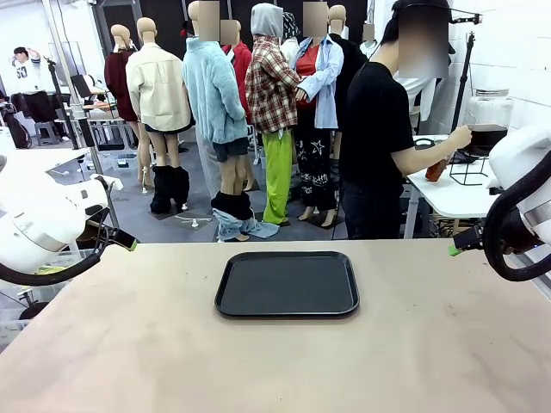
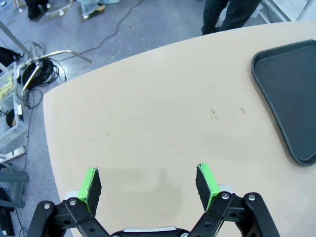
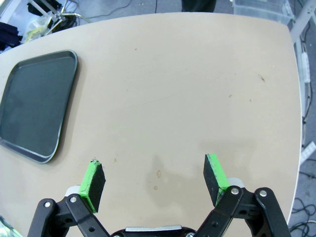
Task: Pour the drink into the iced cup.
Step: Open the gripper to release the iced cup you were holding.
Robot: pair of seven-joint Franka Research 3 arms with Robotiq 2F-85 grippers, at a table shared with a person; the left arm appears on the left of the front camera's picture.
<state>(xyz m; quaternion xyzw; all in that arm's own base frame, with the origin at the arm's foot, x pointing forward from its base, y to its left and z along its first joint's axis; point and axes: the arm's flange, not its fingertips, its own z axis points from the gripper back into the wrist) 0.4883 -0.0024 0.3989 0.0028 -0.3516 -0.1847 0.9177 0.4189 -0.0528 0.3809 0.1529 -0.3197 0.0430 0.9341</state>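
The drink shows as reddish-brown liquid in a small bottle (image 1: 436, 169) held by a person (image 1: 377, 129), who stands side-on at a white side table (image 1: 456, 196) beyond the far right of my table. The iced cup is out of view. My left gripper (image 2: 148, 180) hangs open over the bare left part of the tan table (image 1: 275, 361), nothing between its green pads. My right gripper (image 3: 154, 180) hangs open over the bare right part, likewise holding nothing. In the front view their green tips sit at the left edge (image 1: 129, 244) and the right edge (image 1: 455, 249).
A black tray (image 1: 287, 284) lies in the table's middle toward the far edge, nothing on it; it also shows in the left wrist view (image 2: 291, 94) and right wrist view (image 3: 34, 108). A glass jar of dark liquid (image 1: 487, 129) stands on the side table.
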